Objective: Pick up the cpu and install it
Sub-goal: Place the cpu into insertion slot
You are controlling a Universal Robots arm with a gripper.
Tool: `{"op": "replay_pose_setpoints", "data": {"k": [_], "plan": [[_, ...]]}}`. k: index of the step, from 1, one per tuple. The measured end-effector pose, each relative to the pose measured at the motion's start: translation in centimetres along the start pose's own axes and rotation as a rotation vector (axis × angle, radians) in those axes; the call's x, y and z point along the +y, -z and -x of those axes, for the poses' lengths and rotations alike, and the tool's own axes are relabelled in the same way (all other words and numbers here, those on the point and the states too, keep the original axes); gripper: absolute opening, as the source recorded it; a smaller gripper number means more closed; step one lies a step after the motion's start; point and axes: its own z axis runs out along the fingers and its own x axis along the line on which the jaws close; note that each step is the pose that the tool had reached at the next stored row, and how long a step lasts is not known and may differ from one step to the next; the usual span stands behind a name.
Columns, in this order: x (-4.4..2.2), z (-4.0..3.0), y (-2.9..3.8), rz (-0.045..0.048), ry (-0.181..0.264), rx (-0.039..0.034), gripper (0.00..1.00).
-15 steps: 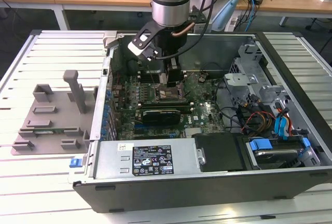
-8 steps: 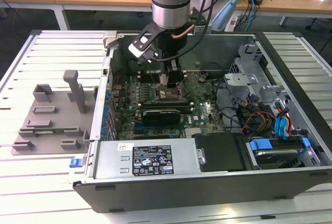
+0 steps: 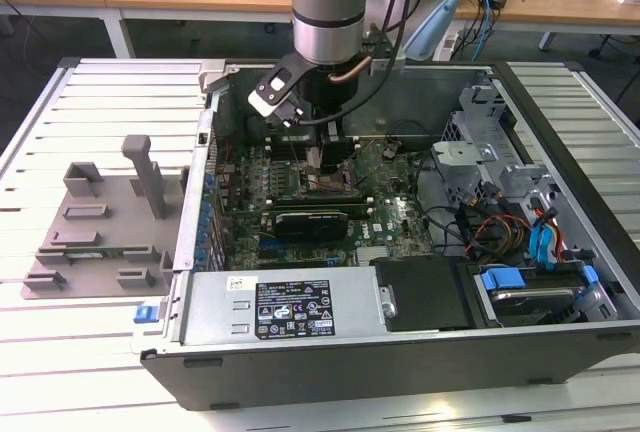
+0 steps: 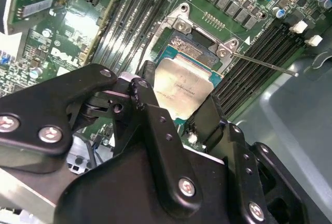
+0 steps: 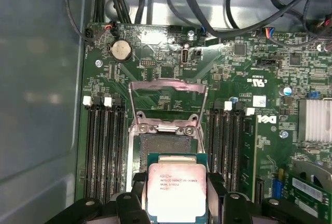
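Observation:
The cpu (image 5: pixel 176 189), a small square chip with a pale metal top, sits between the two black fingers (image 5: pixel 136 195) of my gripper (image 5: pixel 176 198), which is shut on its opposite edges. It hangs just short of the open socket (image 5: pixel 166 143), whose metal frame (image 5: pixel 167 97) is swung up. In the second wrist view the cpu (image 4: pixel 184 85) hovers tilted over the socket (image 4: pixel 194 45), and the gripper (image 4: pixel 179 98) clamps it from both sides. In the exterior view the gripper (image 3: pixel 325 164) reaches down into the open computer case (image 3: pixel 330 362), over the motherboard's middle.
Rows of black memory slots (image 5: pixel 104 146) flank the socket on both sides. A long black card (image 3: pixel 310 222) lies just in front of the gripper. Cables and drive cages (image 3: pixel 520 222) fill the case at the exterior view's right. A grey fixture (image 3: pixel 100 217) stands outside the case at its left.

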Motion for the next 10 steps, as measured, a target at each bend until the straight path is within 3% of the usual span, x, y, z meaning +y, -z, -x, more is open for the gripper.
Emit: {"op": "replay_pose_setpoints", "data": {"k": [6, 10], "plan": [[0.45, -0.05, -1.16, -0.0002, 0.0, -0.0001, 0.55], [0.4, -0.03, -2.15, -0.004, -0.001, -0.0001, 0.55]]}}
